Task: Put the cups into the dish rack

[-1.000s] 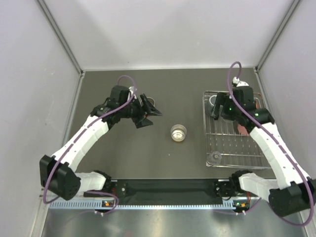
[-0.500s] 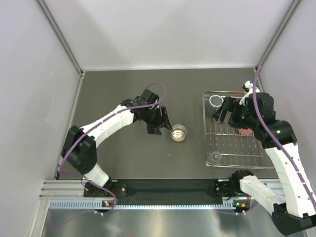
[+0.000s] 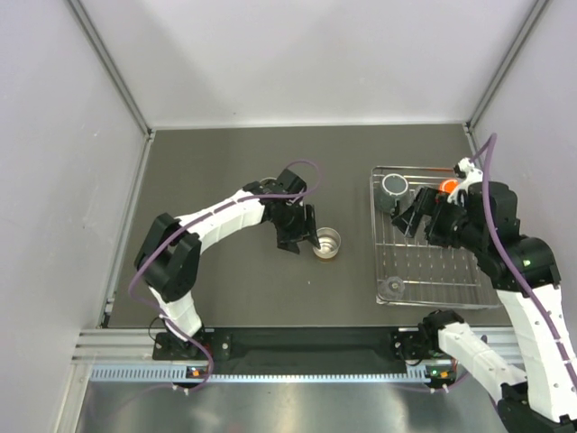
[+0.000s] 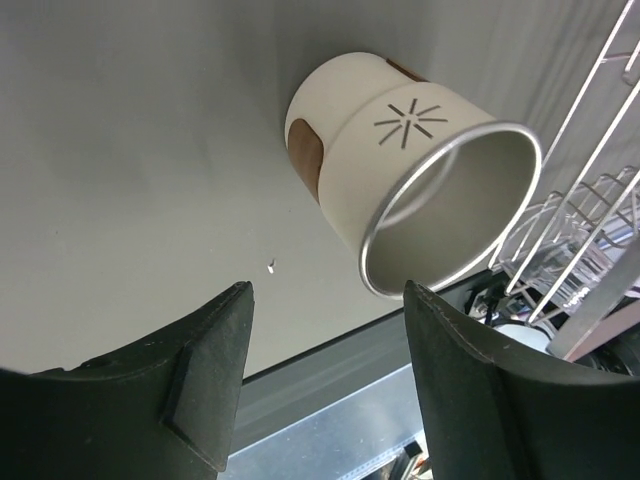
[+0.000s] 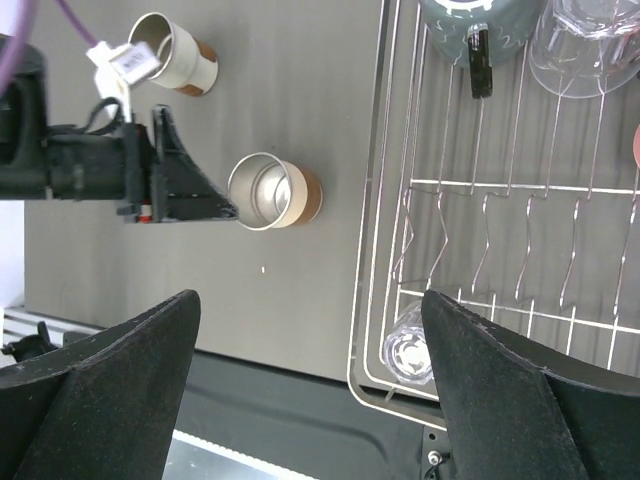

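Top external view: the left arm [image 3: 216, 216] reaches across the dark worktop [image 3: 225, 162] toward its middle. The right arm [image 3: 523, 262] hangs over the dish rack [image 3: 377, 262] at the right.
Left hand [image 3: 306, 236]: fingers apart, clamped on nothing. The tips sit just beside the steel cup [image 3: 326, 243], on its left side.
Steel cup: upright on the worktop with its mouth up, left of the rack and apart from it. The left wrist view shows a pale sleeve with brown patches and a star-shaped mark.
Right hand [image 5: 310, 295]: fingers wide apart and empty, above the left part of the rack.
Rack contents: a dark green cup [image 3: 394, 186] stands in the far left corner and an orange cup [image 3: 448, 186] by the far rim. A clear cup [image 3: 390, 288] is in the near left corner, and another clear tumbler [image 5: 590, 40] is just beside the green one.
Second steel cup [image 5: 175, 52]: on the worktop beyond the left arm, well apart from the rack.
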Available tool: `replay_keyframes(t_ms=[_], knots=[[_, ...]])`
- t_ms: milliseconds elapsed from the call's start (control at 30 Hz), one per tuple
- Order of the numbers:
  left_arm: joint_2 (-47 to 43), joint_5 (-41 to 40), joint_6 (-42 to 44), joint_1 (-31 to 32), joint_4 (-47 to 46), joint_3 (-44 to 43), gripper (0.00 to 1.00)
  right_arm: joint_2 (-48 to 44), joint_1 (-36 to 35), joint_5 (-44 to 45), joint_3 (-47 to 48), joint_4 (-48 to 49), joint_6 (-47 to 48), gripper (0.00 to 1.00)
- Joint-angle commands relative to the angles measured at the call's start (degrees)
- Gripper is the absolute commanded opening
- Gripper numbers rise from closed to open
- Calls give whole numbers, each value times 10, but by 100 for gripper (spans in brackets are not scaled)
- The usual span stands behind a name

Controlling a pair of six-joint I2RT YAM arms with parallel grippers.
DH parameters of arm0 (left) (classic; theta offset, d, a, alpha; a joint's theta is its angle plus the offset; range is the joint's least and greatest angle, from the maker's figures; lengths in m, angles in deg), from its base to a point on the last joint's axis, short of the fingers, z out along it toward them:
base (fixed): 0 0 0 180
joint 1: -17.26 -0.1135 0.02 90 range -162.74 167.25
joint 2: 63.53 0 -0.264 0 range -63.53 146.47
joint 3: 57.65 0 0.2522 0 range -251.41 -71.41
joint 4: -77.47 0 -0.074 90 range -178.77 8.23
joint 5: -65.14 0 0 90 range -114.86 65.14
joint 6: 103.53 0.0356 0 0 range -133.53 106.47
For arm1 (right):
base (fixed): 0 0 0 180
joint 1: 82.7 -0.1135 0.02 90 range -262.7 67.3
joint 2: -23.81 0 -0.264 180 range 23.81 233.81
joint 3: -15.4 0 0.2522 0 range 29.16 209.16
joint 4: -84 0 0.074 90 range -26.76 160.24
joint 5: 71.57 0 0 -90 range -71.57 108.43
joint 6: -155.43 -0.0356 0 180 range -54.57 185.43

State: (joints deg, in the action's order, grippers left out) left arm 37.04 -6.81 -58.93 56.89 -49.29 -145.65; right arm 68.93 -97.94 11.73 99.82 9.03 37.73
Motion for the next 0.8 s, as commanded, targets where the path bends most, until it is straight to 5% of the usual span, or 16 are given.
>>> replay_keyframes(t_ms=[0,300,467,633,767], knots=[[14,-7,13,7,-2,-28,66,-14,0,6,25,-17,-6,91],[47,-2,8,9,-15,-42,53,-19,0,8,24,-27,-9,92],[48,-3,9,10,-15,-49,32,-21,0,6,17,-25,-10,92],[36,0,10,10,2,-65,0,-9,0,-15,20,-15,-9,93],[1,15,3,8,11,-103,0,21,0,-49,34,-1,5,94]])
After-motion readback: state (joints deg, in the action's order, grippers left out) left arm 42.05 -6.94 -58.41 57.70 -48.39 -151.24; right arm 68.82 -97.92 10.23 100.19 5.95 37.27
